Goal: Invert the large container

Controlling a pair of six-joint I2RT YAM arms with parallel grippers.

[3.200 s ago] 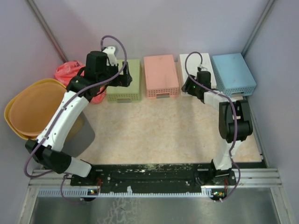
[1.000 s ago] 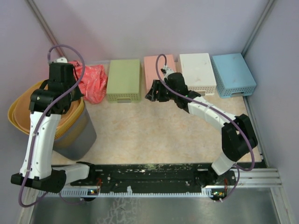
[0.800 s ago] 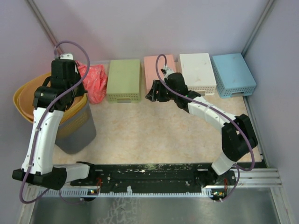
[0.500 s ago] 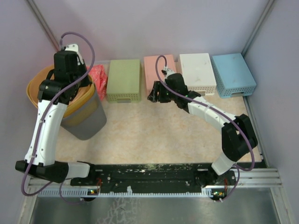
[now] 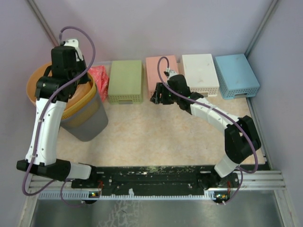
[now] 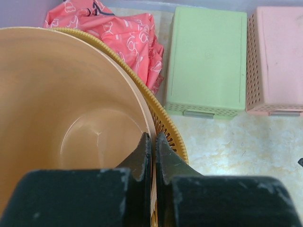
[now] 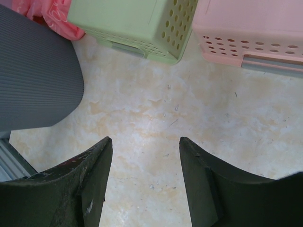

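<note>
The large container (image 5: 87, 124) is a grey ribbed bin with a tan inside (image 6: 61, 118) and a yellow perforated rim (image 6: 166, 130). It is at the left of the table, its mouth facing up and leaning slightly left. My left gripper (image 5: 78, 81) is shut on the container's rim at its far right side, one finger inside and one outside (image 6: 152, 142). My right gripper (image 5: 156, 97) hangs open over bare table in front of the pink box, nothing between its fingers (image 7: 144, 146). The bin's grey wall (image 7: 33, 71) shows at the left of the right wrist view.
A pink patterned bag (image 5: 98, 75) lies behind the bin. Along the back wall stand a green box (image 5: 125, 81), a pink box (image 5: 158, 71), a white box (image 5: 201, 73) and a blue box (image 5: 236, 74). Lilac walls enclose three sides.
My left arm, gripping the rim, has carried the container right and away from the left wall, and it now stands more upright. The right arm has barely moved in the last second.
</note>
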